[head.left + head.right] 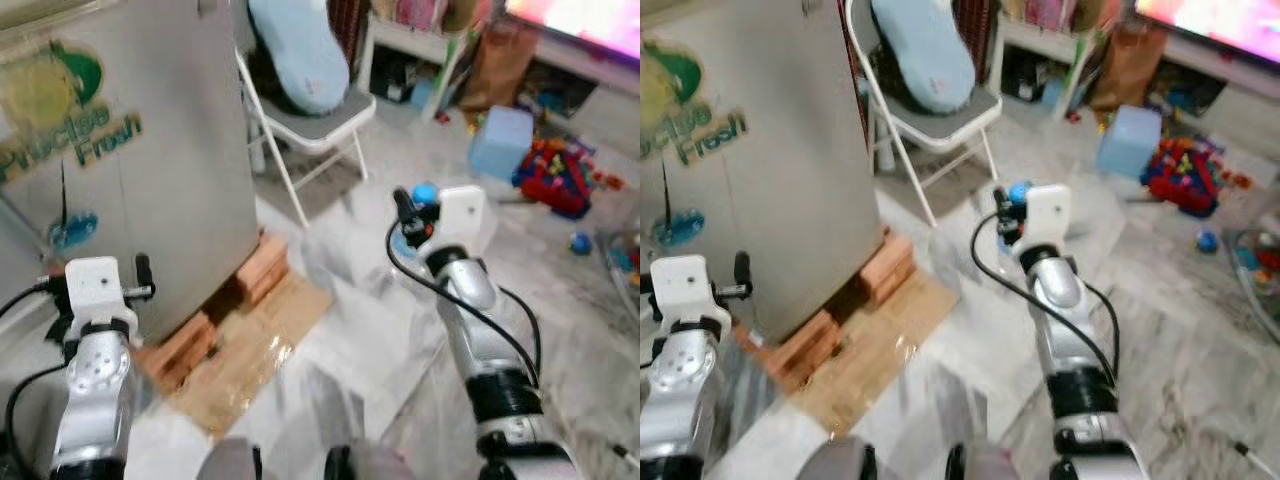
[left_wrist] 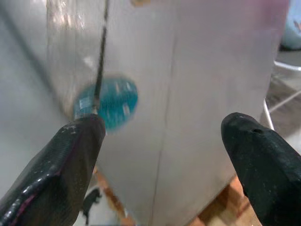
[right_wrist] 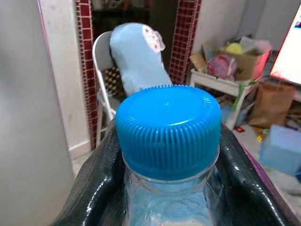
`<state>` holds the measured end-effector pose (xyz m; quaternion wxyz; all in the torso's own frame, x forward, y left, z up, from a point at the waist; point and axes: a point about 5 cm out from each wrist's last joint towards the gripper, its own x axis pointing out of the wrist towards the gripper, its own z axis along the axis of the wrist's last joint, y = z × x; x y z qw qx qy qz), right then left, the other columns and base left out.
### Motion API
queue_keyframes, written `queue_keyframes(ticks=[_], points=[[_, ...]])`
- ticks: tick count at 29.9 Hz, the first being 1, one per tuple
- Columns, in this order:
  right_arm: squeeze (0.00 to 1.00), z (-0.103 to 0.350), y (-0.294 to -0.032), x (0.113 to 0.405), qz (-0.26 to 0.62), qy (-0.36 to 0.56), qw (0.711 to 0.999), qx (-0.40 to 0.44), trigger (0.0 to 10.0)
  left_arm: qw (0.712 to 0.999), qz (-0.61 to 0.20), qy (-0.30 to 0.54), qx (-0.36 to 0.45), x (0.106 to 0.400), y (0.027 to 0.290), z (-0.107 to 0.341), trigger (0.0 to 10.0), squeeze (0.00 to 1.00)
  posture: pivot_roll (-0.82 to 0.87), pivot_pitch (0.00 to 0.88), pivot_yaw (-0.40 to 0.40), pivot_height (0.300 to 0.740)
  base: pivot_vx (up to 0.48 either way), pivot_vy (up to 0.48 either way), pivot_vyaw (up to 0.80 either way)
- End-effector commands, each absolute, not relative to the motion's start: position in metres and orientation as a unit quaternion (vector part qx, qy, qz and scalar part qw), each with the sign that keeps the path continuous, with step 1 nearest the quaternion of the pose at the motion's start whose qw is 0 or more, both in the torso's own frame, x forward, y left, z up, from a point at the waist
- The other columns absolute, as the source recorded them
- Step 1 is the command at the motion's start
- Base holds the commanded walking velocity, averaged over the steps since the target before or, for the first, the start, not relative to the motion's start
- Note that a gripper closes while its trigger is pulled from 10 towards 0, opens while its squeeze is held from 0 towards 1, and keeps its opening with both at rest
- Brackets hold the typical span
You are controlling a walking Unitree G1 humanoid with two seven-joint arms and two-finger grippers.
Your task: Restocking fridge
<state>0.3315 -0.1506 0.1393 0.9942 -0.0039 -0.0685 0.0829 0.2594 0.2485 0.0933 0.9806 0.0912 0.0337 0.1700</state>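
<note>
A grey fridge (image 1: 150,150) with a green "Fresh" logo stands at the left on bricks, its door closed. My right gripper (image 1: 412,218) is raised in mid-room, to the right of the fridge, shut on a clear water bottle (image 3: 168,188) with a blue cap (image 3: 168,129); the cap (image 1: 424,192) peeks above the wrist. Close to the fridge's front face is my left gripper (image 2: 162,155), open, with nothing between its fingers (image 2: 70,160). A round blue sticker (image 2: 110,103) on the fridge lies just ahead of it.
A white folding chair (image 1: 310,125) with a light-blue cushion stands behind the fridge's right corner. Bricks (image 1: 265,265) and cardboard (image 1: 250,355) lie under and before the fridge. A blue box (image 1: 502,140), toys (image 1: 555,175) and shelves clutter the far right floor.
</note>
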Motion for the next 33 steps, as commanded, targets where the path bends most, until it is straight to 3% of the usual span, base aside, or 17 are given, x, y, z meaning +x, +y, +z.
queue_keyframes(ticks=[1,5,14,21,28,33], points=[[0.00,0.147,-0.137,0.333,0.105,-0.088,0.991,0.001,10.0,0.975,0.192,0.048,0.100,0.256,0.255,0.089,10.0,0.00,0.11,0.136,-0.078,0.740,0.000,0.420,0.00],[0.00,0.147,-0.138,0.333,0.107,-0.088,0.990,-0.001,10.0,0.973,0.201,0.044,0.103,0.256,0.253,0.089,10.0,0.00,0.11,0.135,-0.081,0.740,0.000,0.474,0.00],[0.00,0.146,-0.140,0.333,0.107,-0.086,0.990,-0.004,10.0,0.973,0.201,0.039,0.105,0.246,0.245,0.084,10.0,0.00,0.11,0.136,-0.085,0.740,0.000,0.000,0.00],[0.00,0.145,-0.138,0.333,0.110,-0.086,0.990,-0.005,10.0,0.957,0.259,0.043,0.121,0.239,0.257,0.084,10.0,0.00,0.11,0.133,-0.085,0.740,0.000,0.000,0.00],[0.00,0.145,-0.137,0.335,0.113,-0.084,0.990,-0.008,10.0,0.970,0.219,0.039,0.093,0.261,0.265,0.089,10.0,0.00,0.11,0.133,-0.095,0.740,0.000,0.000,0.00],[0.00,0.146,-0.137,0.335,0.111,-0.086,0.990,-0.011,10.0,0.966,0.238,0.035,0.090,0.277,0.270,0.094,10.0,0.00,0.10,0.128,-0.096,0.740,0.000,0.000,0.00]])
